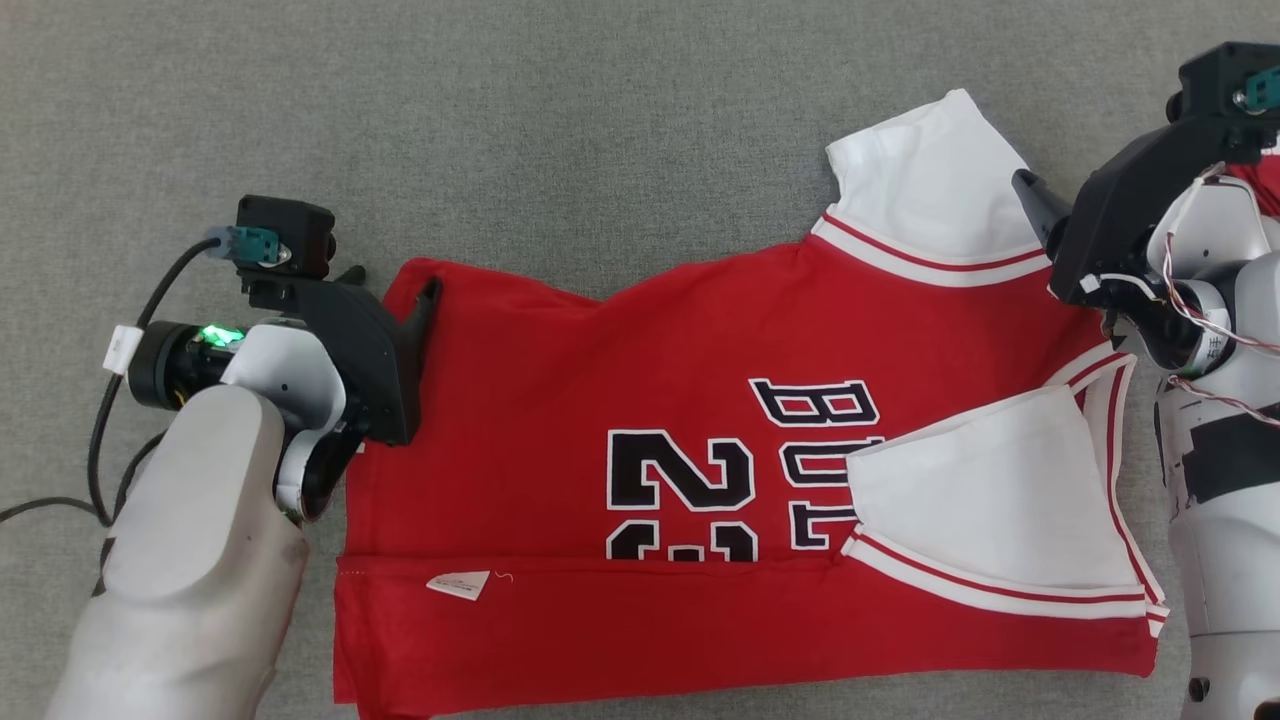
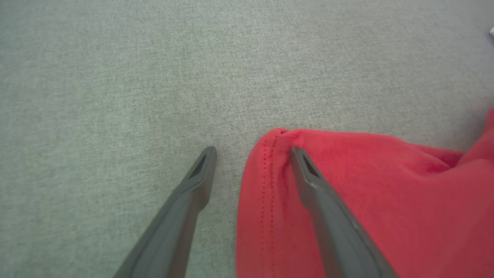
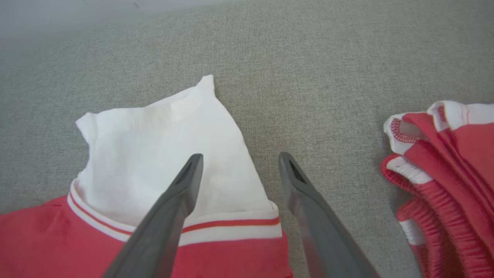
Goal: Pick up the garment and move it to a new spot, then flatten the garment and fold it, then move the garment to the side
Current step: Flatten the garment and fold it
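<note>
The jersey (image 1: 620,380) was seen spread across the middle of the frame on the desk (image 1: 600,120). The left gripper (image 2: 251,152) was held released astride its hem corner (image 2: 270,143), the right gripper (image 3: 240,157) released over the sleeve (image 3: 154,135). Both edges were judged best pinched deeply and lifted together.

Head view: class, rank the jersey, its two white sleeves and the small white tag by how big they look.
Largest: jersey.
Then near sleeve, then far sleeve.
Smallest: tag.
</note>
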Motion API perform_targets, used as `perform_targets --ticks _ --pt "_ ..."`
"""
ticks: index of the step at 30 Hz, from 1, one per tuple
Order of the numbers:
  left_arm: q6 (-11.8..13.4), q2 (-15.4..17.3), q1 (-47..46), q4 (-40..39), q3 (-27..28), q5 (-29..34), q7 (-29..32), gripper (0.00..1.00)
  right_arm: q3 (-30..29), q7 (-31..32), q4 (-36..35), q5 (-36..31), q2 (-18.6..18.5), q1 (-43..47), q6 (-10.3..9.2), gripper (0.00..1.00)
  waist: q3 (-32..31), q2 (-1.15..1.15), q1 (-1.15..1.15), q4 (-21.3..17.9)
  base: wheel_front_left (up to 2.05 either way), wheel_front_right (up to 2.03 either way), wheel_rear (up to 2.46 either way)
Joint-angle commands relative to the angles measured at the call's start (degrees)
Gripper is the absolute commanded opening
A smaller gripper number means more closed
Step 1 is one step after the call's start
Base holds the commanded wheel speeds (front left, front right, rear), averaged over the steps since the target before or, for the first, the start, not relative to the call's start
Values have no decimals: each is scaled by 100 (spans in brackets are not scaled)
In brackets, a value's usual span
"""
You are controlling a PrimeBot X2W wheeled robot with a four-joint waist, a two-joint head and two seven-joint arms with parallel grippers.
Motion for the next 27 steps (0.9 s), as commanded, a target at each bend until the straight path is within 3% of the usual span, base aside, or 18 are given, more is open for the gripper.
perform_targets --ticks 1,2,3,5,16,27 --pt "23 27 -54 74 -36 60 28 100 40 -46 46 0 -37 -90 -1 100 19 -1 -1 -9 0 0 0" --pt "42 45 -85 113 -60 97 46 100 66 -45 96 -24 -56 -126 0 100 36 -1 -1 -13 0 0 0" --pt "84 60 -110 153 -64 119 58 62 80 -59 141 -41 -65 -165 0 100 61 -1 -1 -14 0 0 0" --pt "137 63 -135 238 -119 184 102 0 99 -102 230 -71 -97 -254 0 100 126 -1 -1 -6 0 0 0" --pt "231 -381 -136 187 -453 260 -94 0 246 -741 844 -359 -537 -801 -1 100 616 -1 -1 393 0 0 0" --pt "212 -508 -116 20 -576 201 -312 0 575 -1169 1330 -410 -533 -1244 -1 100 909 -1 -1 592 0 0 0"
